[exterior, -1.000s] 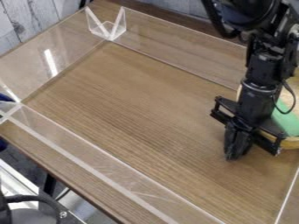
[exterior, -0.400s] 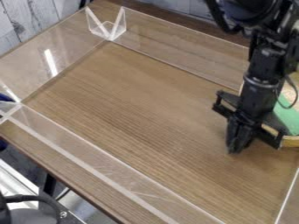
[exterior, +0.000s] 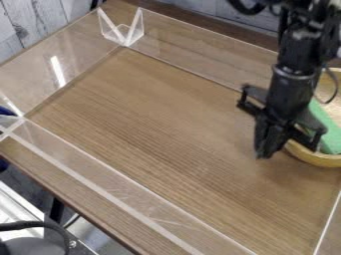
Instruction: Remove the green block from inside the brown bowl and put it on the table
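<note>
The brown bowl (exterior: 316, 155) sits at the right edge of the table (exterior: 154, 115), cut off by the frame. A patch of the green block (exterior: 317, 126) shows inside it, mostly hidden behind the black arm. My gripper (exterior: 270, 149) points down just left of the bowl's near rim. Its fingers are shut together and I see nothing between them. The tips hang close to the tabletop beside the bowl; whether they touch the rim I cannot tell.
Low clear acrylic walls (exterior: 80, 149) edge the tabletop on all sides. A clear triangular bracket (exterior: 120, 28) stands at the back wall. A wide stretch of wood lies left of the gripper.
The gripper has lifted and shifted slightly away from the camera beside the bowl, still shut. More of the bowl's rim shows now.
</note>
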`<state>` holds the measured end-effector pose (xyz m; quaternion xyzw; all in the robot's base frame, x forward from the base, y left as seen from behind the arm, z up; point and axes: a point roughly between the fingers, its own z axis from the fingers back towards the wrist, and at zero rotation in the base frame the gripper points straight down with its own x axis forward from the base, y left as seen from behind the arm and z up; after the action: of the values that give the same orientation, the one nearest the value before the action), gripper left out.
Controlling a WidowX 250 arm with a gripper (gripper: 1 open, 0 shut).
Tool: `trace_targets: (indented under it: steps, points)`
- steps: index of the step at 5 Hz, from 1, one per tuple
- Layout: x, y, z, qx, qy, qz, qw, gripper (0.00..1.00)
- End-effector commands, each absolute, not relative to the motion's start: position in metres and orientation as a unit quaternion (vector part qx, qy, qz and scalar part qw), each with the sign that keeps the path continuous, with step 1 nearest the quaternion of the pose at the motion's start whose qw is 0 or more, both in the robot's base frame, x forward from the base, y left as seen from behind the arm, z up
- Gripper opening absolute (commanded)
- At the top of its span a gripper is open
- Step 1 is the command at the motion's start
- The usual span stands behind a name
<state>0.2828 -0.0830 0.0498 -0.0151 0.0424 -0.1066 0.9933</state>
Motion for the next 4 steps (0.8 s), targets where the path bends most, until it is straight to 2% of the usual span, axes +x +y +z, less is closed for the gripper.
trace_targets:
  steps: [1,3,4]
  points:
    - [0.283,-0.068,0.056,-0.019,0.019,-0.085,0.996,0.0]
    - [0.276,-0.028,0.033,-0.014,0.032,-0.045,0.998,0.0]
    - [0.275,-0.024,0.029,-0.012,0.038,-0.043,0.998,0.0]
